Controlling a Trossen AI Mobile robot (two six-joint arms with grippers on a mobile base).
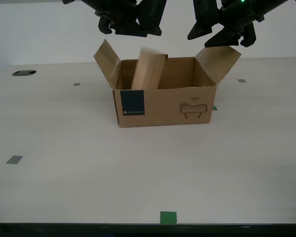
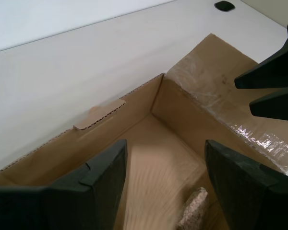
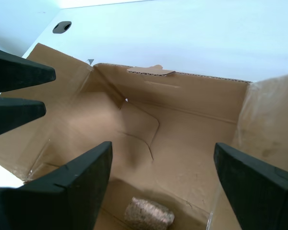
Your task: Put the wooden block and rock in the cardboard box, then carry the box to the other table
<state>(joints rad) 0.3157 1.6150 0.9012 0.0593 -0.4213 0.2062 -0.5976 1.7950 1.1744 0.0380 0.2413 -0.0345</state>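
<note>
Watching the wooden block [image 1: 149,69] blurring, tipping into the cardboard box [image 1: 163,106] — it's maybe clipping the rock [image 3: 149,214]. Both pincers are hanging apart, empty.

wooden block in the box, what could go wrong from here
The wooden block is blurred and tilted, its top above the rim of the cardboard box: it could tip out or land on the rock. My first gripper and my second gripper hang open, jaws just over the box; going down for the lift they could snag a flap.
</note>
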